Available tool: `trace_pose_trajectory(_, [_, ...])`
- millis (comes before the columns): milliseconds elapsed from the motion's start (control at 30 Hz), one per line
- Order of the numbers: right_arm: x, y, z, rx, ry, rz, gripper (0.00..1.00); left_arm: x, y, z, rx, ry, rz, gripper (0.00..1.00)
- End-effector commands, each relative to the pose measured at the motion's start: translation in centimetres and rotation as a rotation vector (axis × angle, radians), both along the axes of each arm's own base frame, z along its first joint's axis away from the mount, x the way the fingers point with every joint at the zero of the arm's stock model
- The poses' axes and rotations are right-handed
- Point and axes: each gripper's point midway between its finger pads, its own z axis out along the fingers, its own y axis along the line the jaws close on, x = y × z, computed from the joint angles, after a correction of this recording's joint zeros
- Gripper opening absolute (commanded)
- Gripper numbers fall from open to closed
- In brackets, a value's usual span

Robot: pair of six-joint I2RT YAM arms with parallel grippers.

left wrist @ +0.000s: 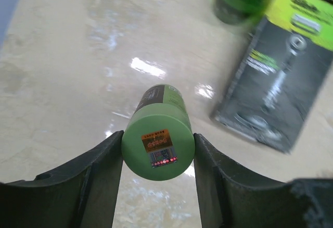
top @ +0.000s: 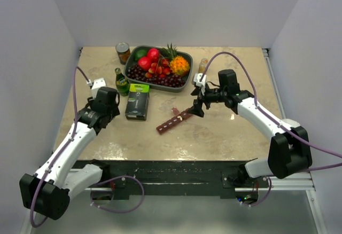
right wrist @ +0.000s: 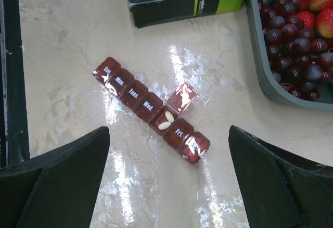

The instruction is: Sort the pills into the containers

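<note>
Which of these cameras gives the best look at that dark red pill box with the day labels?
The right wrist view: the pill organiser sits mid-frame, day labels readable, one lid open over white pills. The top external view shows only a small dark red strip; the left wrist view misses it.

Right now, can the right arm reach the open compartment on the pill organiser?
Probably yes: the right gripper hangs open above the pill organiser, the open compartment has its lid flipped aside, nothing between.
</note>
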Motion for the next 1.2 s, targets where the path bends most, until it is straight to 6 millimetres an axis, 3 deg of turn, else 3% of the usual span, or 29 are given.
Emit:
trace_pose_trajectory(0, [0.3,0.1,1.7,0.027,-0.058,-0.011,0.99,2.0,4.0,0.4,0.068,-0.073,0.153,0.00])
trace_pose_trajectory(133, [-0.2,0.2,1.3,0.025,-0.058,0.018,0.99,2.3,5.2,-1.3,0.070,-0.036,0.188,0.03])
trace_pose_trajectory(200, [-0.5,0.2,0.8,0.021,-0.058,0.044,0.99,2.5,5.2,-1.8,0.064,-0.029,0.181,0.30])
trace_pose_trajectory(267, [-0.6,0.3,0.4,0.017,-0.057,0.061,0.99,2.6,5.4,-2.1,0.055,-0.021,0.189,0.36])
trace_pose_trajectory(400, [-0.7,0.2,0.3,0.010,-0.056,0.068,0.99,2.5,5.5,-2.5,0.036,-0.019,0.191,0.58])
trace_pose_trajectory(733, [-0.5,0.0,-0.1,-0.006,-0.056,0.057,0.99,2.2,6.0,-0.2,0.032,-0.064,0.215,0.81])
trace_pose_trajectory(833, [-0.3,-0.1,-0.2,-0.021,-0.065,0.051,0.99,2.5,5.4,2.2,0.011,-0.110,0.167,0.81])
trace_pose_trajectory(867, [-0.2,-0.2,-0.1,-0.027,-0.075,0.051,0.99,3.1,4.8,3.5,0.025,-0.132,0.078,0.82])
trace_pose_trajectory(900, [0.0,-0.4,-0.2,-0.037,-0.082,0.039,0.99,3.5,1.7,4.1,-0.058,-0.151,-0.105,0.83])
trace_pose_trajectory(967, [0.5,-0.6,-0.1,-0.047,-0.091,0.020,0.99,3.9,-2.4,5.4,-0.080,-0.219,-0.425,0.83])
trace_pose_trajectory(1000, [1.4,-0.8,0.1,-0.061,-0.109,-0.019,0.99,2.7,-6.9,6.3,-0.206,-0.265,-0.671,0.83])
trace_pose_trajectory(1033, [1.9,-0.7,0.6,-0.053,-0.109,-0.049,0.99,2.0,-9.0,6.6,-0.245,-0.295,-0.795,0.83])
trace_pose_trajectory(1067, [2.3,-0.6,0.4,-0.037,-0.053,-0.094,0.99,1.5,-10.9,6.0,-0.291,-0.318,-0.893,0.84])
trace_pose_trajectory(1100, [2.7,-0.4,0.4,-0.024,-0.033,-0.106,0.99,-0.5,-14.4,5.6,-0.352,-0.303,-1.054,0.84])
trace_pose_trajectory(1167, [2.8,0.4,0.7,-0.002,0.029,-0.088,0.99,-2.0,-17.6,3.9,-0.289,-0.284,-1.202,0.86])
